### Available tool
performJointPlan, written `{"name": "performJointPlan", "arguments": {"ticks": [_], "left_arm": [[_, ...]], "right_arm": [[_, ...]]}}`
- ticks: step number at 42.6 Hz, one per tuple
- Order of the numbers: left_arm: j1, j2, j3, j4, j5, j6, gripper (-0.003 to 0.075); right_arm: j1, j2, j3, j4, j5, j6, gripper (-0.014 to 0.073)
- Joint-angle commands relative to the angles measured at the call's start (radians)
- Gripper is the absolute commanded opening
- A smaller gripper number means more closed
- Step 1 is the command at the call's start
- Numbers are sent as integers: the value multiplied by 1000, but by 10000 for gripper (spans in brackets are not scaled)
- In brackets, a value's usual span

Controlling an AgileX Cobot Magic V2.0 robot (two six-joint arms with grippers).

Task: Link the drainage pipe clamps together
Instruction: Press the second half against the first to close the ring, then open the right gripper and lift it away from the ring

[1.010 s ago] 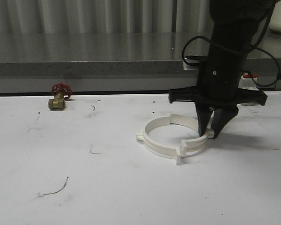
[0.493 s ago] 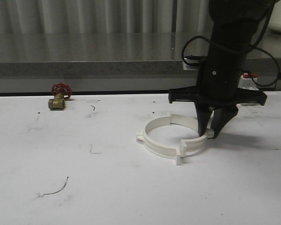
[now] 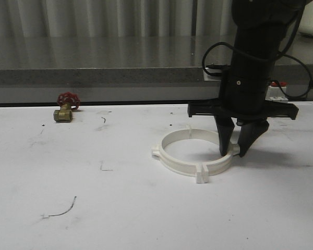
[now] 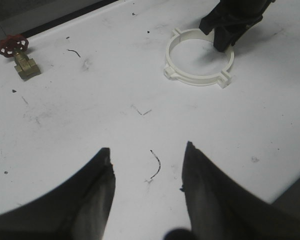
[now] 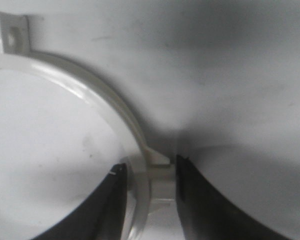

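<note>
- The right gripper [image 3: 241,152] stands upright over the right side of the ring of pipe clamps [image 3: 194,155], one finger inside the band and one outside. The fingers look a little wider apart than half a second ago, so I judge it to be open and straddling the band, not squeezing it.
- The left gripper [image 4: 147,187] hangs open above the bare table [image 4: 65,130], well away from the ring.
- A second ago the two halves were offset, with a gap and a step near the front tabs. Now the front tabs [image 3: 200,176] sit flush together and the ring reads as one closed circle.
- That suggests the joining is done or nearly so.
- The ring is white plastic, lying flat on the table right of centre, with small square tabs sticking out at its sides.
- In the right wrist view a tab with a hole [image 5: 12,34] shows clearly.
</note>
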Motion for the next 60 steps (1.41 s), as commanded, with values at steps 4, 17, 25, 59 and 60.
{"name": "performJointPlan", "arguments": {"ticks": [4, 17, 25, 59, 60], "left_arm": [[2, -3, -26, -11, -68, 0, 313], [2, -3, -26, -11, -68, 0, 313], [2, -3, -26, -11, -68, 0, 313], [2, -3, -26, -11, -68, 0, 313], [2, -3, -26, -11, -68, 0, 313]], "right_arm": [[2, -51, -22, 21, 2, -2, 286], [2, -85, -22, 34, -13, -2, 286], [0, -136, -22, 25, 15, -5, 286], [-86, -996, 443, 14, -238, -475, 267], [-86, -1026, 469, 14, -239, -475, 267]]}}
